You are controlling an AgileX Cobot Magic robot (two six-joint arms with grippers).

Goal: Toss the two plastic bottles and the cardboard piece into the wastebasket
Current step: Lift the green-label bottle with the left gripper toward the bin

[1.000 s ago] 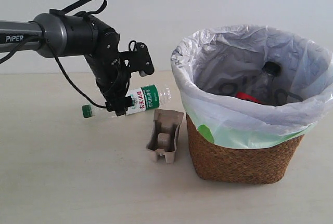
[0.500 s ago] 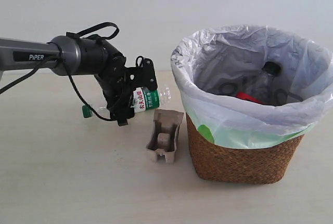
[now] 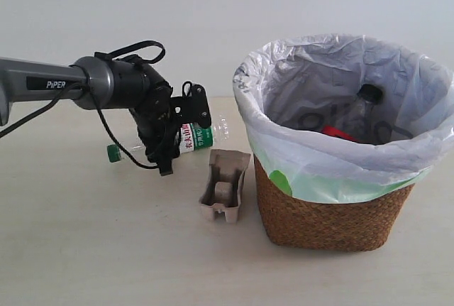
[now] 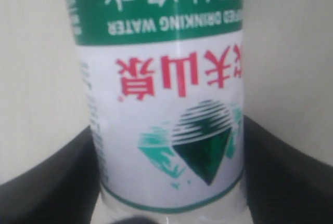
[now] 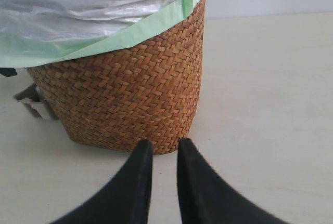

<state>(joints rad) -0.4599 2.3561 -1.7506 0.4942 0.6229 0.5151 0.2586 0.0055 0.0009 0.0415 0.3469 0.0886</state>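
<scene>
One cardboard piece (image 3: pixel 225 185) separates wastebasket (image 3: pixel 333 215) from bottle (image 3: pixel 203 135) (left fingers (image 4: pixel 44 187) pinch it; right (image 5: pixel 130 185) slightly open).

We note the green-capped, white-and-green-labelled bottle (image 3: pixel 199 136), the beige cardboard piece (image 3: pixel 225 186) and the brown herringbone-woven wastebasket (image 3: pixel 328 219) with its whitish, green-edged bag (image 3: pixel 323 160).

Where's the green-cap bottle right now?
Exterior view, left side: the green-cap bottle lies sideways in the left gripper, behind the cardboard tray, left of the wastebasket.

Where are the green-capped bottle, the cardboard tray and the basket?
green-capped bottle (image 3: pixel 201 137), exterior view, on its label.
cardboard tray (image 3: pixel 225 185), exterior view, on its middle hollow.
basket (image 3: pixel 330 214), exterior view, on its woven wall.
</scene>
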